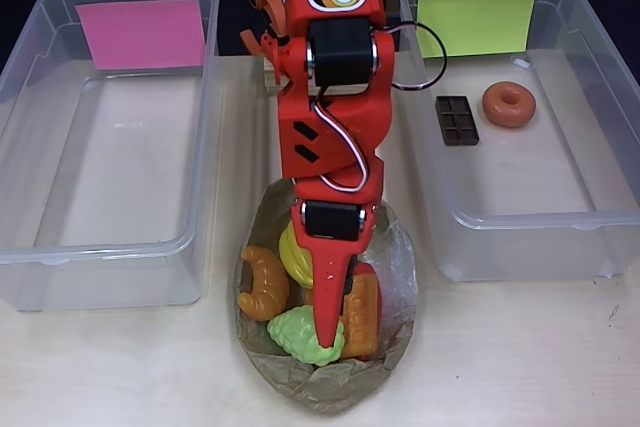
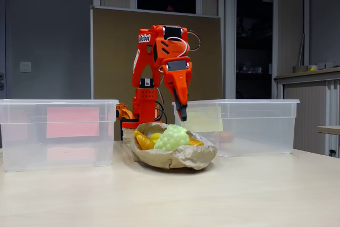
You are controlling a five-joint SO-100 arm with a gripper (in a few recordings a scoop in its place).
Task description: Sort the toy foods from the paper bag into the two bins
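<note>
The paper bag (image 1: 335, 389) lies open at the table's front between the two bins. In it I see a croissant (image 1: 264, 283), yellow bananas (image 1: 294, 253), pale green grapes (image 1: 298, 335), an orange waffle (image 1: 363, 315) and a bit of red beside it. My orange gripper (image 1: 328, 335) points down over the bag's middle. In the fixed view the gripper (image 2: 182, 115) hangs just above the grapes (image 2: 171, 137), its fingers together and holding nothing. The right bin (image 1: 600, 219), with the yellow-green label, holds a chocolate bar (image 1: 457, 119) and a donut (image 1: 508, 104). The left bin (image 1: 100, 247) carries a pink label.
The arm's base (image 2: 143, 110) stands behind the bag, between the bins. Bare tabletop (image 2: 170, 200) runs along the front. A brown board and dark windows stand behind the table.
</note>
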